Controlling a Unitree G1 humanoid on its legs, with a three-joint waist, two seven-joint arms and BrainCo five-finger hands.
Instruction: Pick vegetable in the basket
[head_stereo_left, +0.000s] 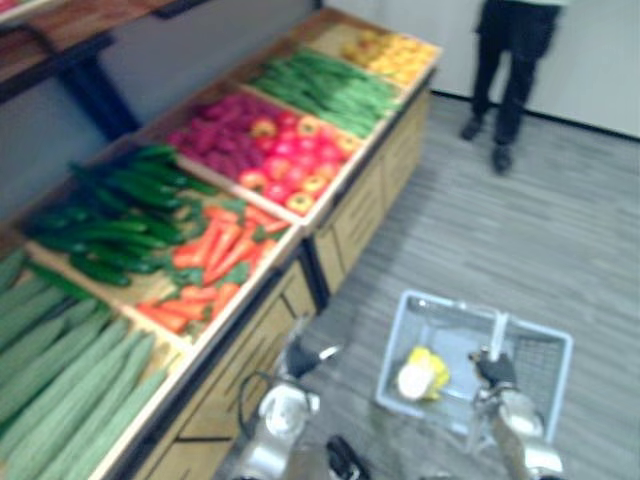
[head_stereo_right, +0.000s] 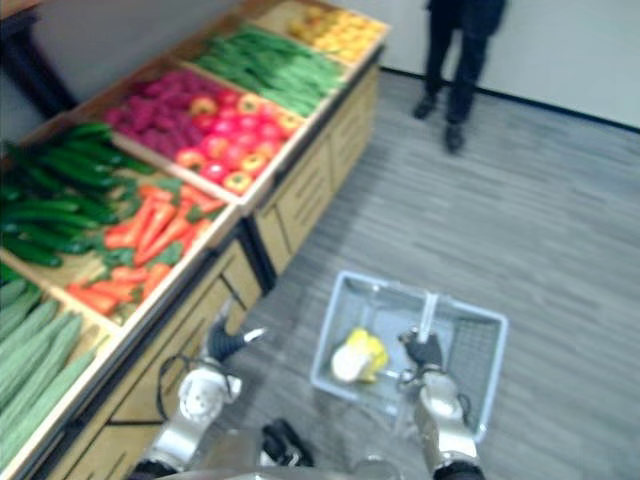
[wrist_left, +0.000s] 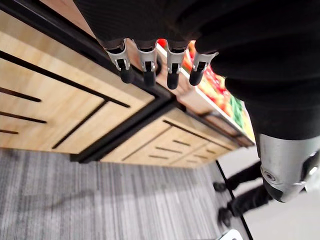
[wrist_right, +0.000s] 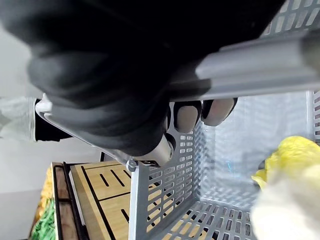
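Observation:
A grey plastic basket (head_stereo_left: 412, 312) hangs over the floor at the lower right. My right hand (head_stereo_left: 495, 371) is shut on its handle (wrist_right: 260, 70), fingers (wrist_right: 188, 116) curled round the bar. Inside the basket lies a yellow and white leafy vegetable (head_stereo_left: 422, 373). My left hand (head_stereo_left: 302, 356) hangs in front of the stand's wooden drawers, open and holding nothing, its fingers (wrist_left: 148, 65) straight. The stand holds carrots (head_stereo_left: 215, 255) and dark cucumbers (head_stereo_left: 110, 215), both up and to the left of that hand.
The long wooden stand (head_stereo_left: 355, 215) runs along my left, with pale green gourds (head_stereo_left: 60, 370), red fruit (head_stereo_left: 290, 160), green beans (head_stereo_left: 325, 85) and yellow produce (head_stereo_left: 395, 55). A person (head_stereo_left: 510, 60) in dark trousers stands at the far end. Grey floor (head_stereo_left: 520, 240) lies to the right.

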